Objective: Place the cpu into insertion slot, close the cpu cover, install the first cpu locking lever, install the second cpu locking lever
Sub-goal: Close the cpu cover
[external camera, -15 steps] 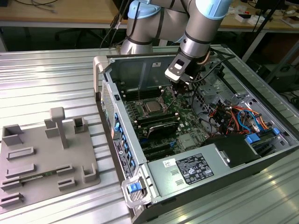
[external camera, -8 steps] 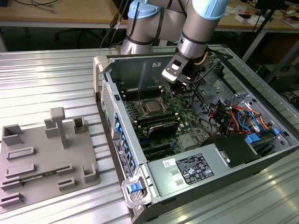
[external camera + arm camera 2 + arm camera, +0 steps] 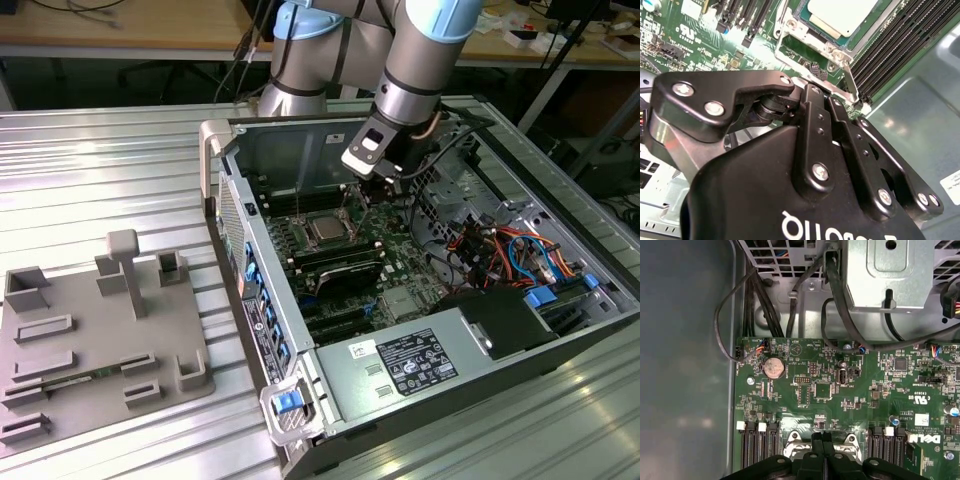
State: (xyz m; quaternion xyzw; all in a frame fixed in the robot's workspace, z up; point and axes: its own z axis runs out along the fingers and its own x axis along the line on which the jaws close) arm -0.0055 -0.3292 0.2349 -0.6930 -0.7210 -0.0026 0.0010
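The cpu (image 3: 325, 229) sits in its socket at the centre of the exterior view, and the cpu cover (image 3: 829, 47) looks raised beside it. The claw (image 3: 823, 437) hangs clenched at the socket's edge, with nothing visible between its fingers. I cannot tell whether either locking lever is latched.

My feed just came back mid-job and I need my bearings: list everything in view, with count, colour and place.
computer case: one, grey, open, on the ribbed metal table
motherboard: one, green, inside the computer case
cpu: one, silvery-grey, seated on the motherboard
cpu cover: one, silvery frame, standing open beside the cpu
coin battery: one, silvery, on the motherboard
fixture tray: one, grey, at the exterior view's left
arm: one, grey and blue, reaching into the computer case
gripper: one, black, fingers shut, near the cpu cover
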